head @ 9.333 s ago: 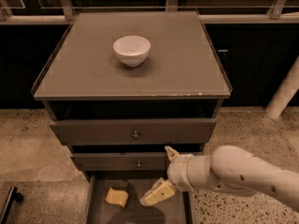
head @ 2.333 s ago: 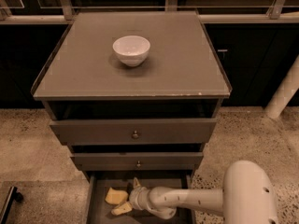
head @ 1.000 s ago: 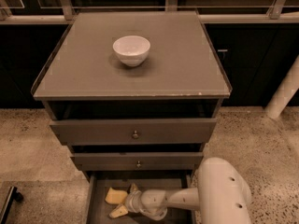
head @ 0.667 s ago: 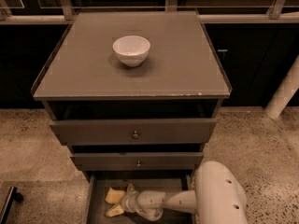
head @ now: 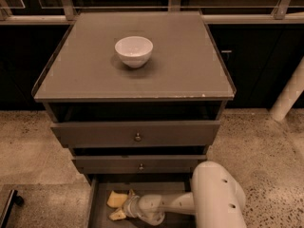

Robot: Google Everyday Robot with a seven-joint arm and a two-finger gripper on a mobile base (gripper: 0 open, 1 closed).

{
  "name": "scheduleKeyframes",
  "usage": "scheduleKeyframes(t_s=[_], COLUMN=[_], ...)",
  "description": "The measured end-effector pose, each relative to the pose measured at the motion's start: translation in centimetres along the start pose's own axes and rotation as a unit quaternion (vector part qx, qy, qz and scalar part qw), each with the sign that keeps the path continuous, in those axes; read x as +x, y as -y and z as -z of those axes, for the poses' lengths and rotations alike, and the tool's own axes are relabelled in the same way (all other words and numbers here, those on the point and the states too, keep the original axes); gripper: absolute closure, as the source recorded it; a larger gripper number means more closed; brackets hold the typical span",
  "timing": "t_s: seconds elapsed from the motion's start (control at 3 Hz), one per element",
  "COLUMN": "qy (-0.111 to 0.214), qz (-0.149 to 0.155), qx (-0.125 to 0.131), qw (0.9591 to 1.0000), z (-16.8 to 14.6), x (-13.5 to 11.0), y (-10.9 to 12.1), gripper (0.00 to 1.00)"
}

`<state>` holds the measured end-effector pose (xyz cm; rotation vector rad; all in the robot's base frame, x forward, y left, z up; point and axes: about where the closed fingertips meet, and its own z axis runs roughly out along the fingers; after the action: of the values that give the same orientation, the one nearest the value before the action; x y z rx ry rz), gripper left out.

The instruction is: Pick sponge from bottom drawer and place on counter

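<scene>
The pale-yellow sponge [head: 115, 199] lies on the floor of the open bottom drawer [head: 95, 210], near its back left. My gripper [head: 122, 204] reaches into that drawer from the right, with the white arm along the drawer's front. It is open, with one cream finger behind the sponge and the other fingertip [head: 116, 216] in front of it, so the sponge sits between them. The sponge still rests on the drawer floor. The grey counter [head: 180, 61] tops the cabinet above.
A white bowl [head: 134, 50] stands on the counter, near its middle. The two upper drawers [head: 137, 136] with small knobs stick out slightly above the bottom drawer. A white post [head: 287, 96] stands at the right. Speckled floor surrounds the cabinet.
My gripper has moved down into the drawer and its fingers now lie on both sides of the sponge. The sponge and the bowl have not moved.
</scene>
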<state>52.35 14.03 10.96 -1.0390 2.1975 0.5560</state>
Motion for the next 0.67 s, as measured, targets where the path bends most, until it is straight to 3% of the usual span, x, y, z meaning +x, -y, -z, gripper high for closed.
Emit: scheduleKeyframes(t_s=[0.33, 0.67], qy=[-0.027, -0.027], qz=[0.000, 0.000], qx=[-0.006, -0.006], qw=[0.9996, 0.9996], z=[-0.04, -0.04], x=[1.23, 1.22], y=[-0.18, -0.19], gripper=[0.29, 0.51])
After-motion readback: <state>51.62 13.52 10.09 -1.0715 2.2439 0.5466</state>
